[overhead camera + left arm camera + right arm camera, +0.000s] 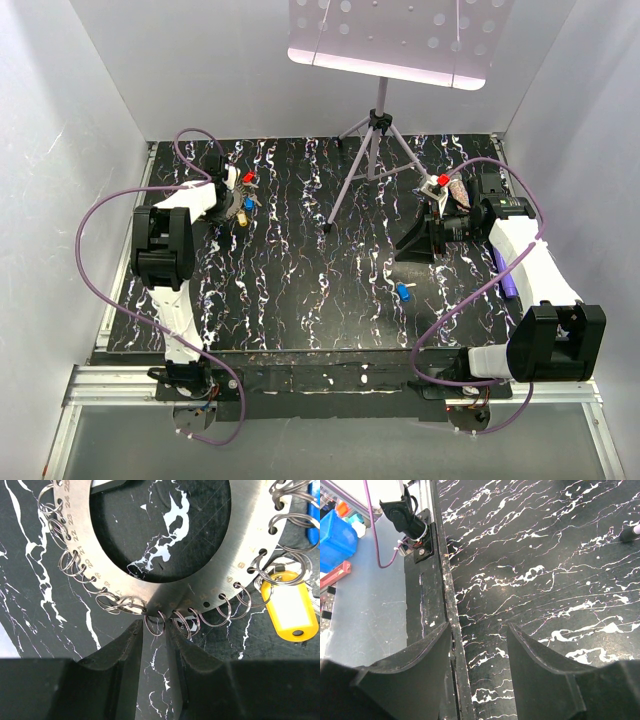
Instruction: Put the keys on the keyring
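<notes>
The keyring (250,540) is a flat metal disc with numbered holes and small split rings along its edge. My left gripper (154,626) is part open around one split ring (146,624) at its rim, at the far left of the table (232,200). A yellow key (292,612) and a blue key (312,532) hang from the rim, and a red key (248,177) sits beside it. My right gripper (480,625) is open over bare table with nothing between its fingers. A loose blue key (404,291) lies near it, and another red key (442,180) lies behind it.
A tripod (375,150) with a perforated plate stands at the back centre, one foot (630,530) showing in the right wrist view. A speckled tube (458,188) and a purple stick (505,275) lie on the right. The table's near edge (447,595) runs beside the right fingers.
</notes>
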Controlling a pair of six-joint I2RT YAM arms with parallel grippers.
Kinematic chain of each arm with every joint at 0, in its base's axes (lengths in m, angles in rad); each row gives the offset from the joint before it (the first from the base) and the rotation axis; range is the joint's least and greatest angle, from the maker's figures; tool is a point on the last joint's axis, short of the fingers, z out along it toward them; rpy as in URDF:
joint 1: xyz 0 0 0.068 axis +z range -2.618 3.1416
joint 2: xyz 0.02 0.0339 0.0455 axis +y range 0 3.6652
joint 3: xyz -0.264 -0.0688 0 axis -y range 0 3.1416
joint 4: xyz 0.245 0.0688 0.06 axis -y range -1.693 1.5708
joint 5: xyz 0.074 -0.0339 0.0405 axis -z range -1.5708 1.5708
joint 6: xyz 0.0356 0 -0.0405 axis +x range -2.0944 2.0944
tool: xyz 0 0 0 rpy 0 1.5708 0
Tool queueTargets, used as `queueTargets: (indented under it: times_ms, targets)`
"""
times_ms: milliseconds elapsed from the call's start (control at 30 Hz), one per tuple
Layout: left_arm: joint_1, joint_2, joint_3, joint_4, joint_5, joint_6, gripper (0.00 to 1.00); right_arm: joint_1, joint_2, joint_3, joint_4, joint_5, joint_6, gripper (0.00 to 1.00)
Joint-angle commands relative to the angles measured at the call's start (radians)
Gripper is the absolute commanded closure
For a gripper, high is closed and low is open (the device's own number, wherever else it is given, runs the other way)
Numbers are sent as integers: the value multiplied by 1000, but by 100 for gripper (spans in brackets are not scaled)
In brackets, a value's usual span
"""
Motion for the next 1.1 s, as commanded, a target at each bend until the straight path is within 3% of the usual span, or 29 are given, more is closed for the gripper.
queueTargets:
  times_ms: [0, 400, 600, 833, 1067]
  targets:
    - [-4, 4, 29, 21, -19, 8, 76, -2, -16, 41, -15, -31, -14, 43]
    - [-4, 19, 27, 36, -27, 16, 77, -2, -16, 41, -16, -30, -18, 43]
    - [-4, 22, 18, 49, -30, 27, 83, -2, -16, 41, -21, -33, -21, 42]
    - [-4, 1, 9, 49, -10, 36, 100, -2, -16, 43, -25, -33, -26, 42]
    - [-13, -123, -39, 40, 48, 42, 100, -2, -22, 46, -33, -33, -34, 41]
